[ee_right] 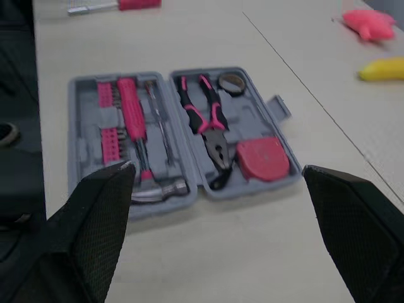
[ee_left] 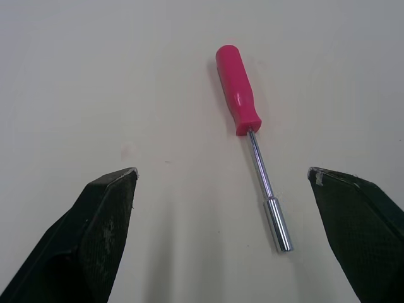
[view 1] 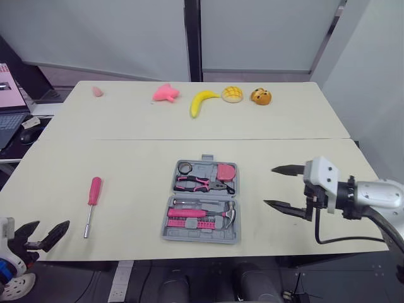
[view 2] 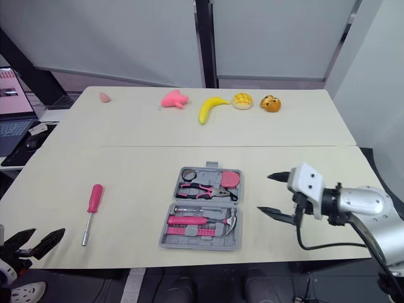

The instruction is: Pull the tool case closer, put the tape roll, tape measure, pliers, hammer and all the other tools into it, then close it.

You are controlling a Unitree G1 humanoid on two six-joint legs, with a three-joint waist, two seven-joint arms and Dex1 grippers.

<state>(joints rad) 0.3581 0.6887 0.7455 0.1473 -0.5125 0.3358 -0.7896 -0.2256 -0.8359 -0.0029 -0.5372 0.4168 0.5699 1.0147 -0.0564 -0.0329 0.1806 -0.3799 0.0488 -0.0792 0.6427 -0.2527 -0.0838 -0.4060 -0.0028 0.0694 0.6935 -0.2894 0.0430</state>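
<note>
left wrist view: screwdriver [ee_left: 243,110]; right wrist view: open tool case [ee_right: 252,117].

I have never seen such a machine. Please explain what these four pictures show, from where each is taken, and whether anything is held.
It is a humanoid robot with two arms, each ending in a gripper of two black fingers. Two pictures come from cameras in its head, looking down on a table. Two come from wrist cameras, looking along the fingers. The left gripper is open near a pink screwdriver. The right gripper is open beside an open grey tool case holding pliers, a hammer and a tape measure. Nothing is held. A banana and other toys lie far back.
</note>
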